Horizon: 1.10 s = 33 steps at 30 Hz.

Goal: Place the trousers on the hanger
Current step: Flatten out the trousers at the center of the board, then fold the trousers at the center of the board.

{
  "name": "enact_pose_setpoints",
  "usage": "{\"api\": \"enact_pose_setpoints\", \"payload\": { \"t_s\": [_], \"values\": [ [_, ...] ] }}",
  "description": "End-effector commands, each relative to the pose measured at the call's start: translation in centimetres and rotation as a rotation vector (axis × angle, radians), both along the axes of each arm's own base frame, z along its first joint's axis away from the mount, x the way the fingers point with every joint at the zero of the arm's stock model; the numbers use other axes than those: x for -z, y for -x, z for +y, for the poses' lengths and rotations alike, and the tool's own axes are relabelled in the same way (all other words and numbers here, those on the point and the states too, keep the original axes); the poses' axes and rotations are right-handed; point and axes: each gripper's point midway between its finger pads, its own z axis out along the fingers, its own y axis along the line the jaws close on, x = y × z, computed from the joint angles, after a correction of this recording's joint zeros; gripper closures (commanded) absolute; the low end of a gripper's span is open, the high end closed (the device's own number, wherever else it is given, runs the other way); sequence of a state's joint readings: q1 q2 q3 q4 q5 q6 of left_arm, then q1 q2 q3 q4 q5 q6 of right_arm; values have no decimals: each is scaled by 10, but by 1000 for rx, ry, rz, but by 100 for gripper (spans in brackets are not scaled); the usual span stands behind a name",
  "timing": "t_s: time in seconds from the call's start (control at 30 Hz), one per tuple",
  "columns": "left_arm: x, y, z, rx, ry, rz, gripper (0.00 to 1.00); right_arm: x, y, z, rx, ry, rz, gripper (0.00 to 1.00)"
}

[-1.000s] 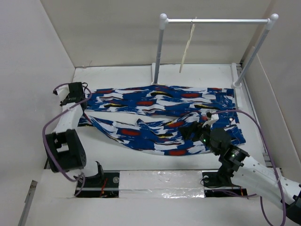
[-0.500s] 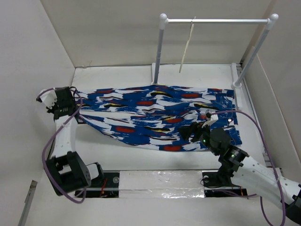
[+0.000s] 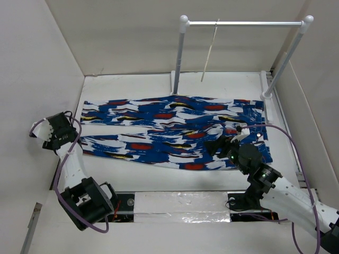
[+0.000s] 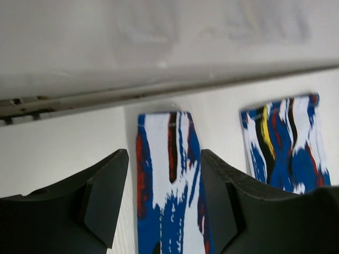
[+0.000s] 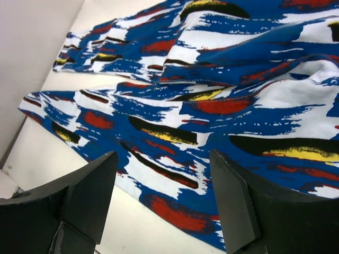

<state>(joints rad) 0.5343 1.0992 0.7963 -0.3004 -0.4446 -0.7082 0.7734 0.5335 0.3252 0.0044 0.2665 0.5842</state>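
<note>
Now left arm (image 3: 71, 159) and right arm (image 3: 254, 166) crouch at opposite ends of the trousers (image 3: 169, 121), jaws spread.

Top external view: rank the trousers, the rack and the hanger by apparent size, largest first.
1. Trousers: spread flat, covering the most area.
2. Rack: narrower span, only thin poles.
3. Hanger: a thin, edge-on sliver hanging from the rack, clearly smallest.

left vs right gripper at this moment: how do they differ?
Position: the left gripper sits beyond the cuff end of the trousers, off the fabric. The right gripper is over the waist end.
View: the left gripper's fingers frame a narrow strip of trousers beside bare table. The right gripper's fingers frame mostly fabric.
Shared: both open, holding nothing.
</note>
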Motion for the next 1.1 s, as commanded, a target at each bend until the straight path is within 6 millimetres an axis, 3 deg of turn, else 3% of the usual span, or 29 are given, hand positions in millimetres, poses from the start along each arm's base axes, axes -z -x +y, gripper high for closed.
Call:
{"api": "enact_pose_setpoints", "payload": {
  "t_s": [0.0,0.13,0.4,0.57,0.77,0.87,0.97,1.0,1.07],
  "values": [
    [10,-16,-23,130,77,-62,46,-5,-3,-2,14,-22,-18,24],
    [41,-12,-34,146,163,1,45,-4,-2,0,3,-24,-18,24],
    [74,-5,-34,67,229,50,45,0,-3,3,-8,-13,-5,25],
    [114,6,-43,7,308,97,47,0,-3,2,-4,-16,-14,25],
    [117,1,-44,8,301,37,50,4,-5,5,-12,1,0,25],
    [119,1,-44,6,299,29,59,4,-5,5,-10,2,2,25],
    [112,-3,-41,10,285,15,77,5,-5,4,-6,0,1,25],
    [110,-4,-41,14,281,9,90,4,-5,4,-5,-5,-1,25],
    [99,-11,-39,37,266,-23,100,5,-5,3,-1,-3,-1,25]
  ]
}}
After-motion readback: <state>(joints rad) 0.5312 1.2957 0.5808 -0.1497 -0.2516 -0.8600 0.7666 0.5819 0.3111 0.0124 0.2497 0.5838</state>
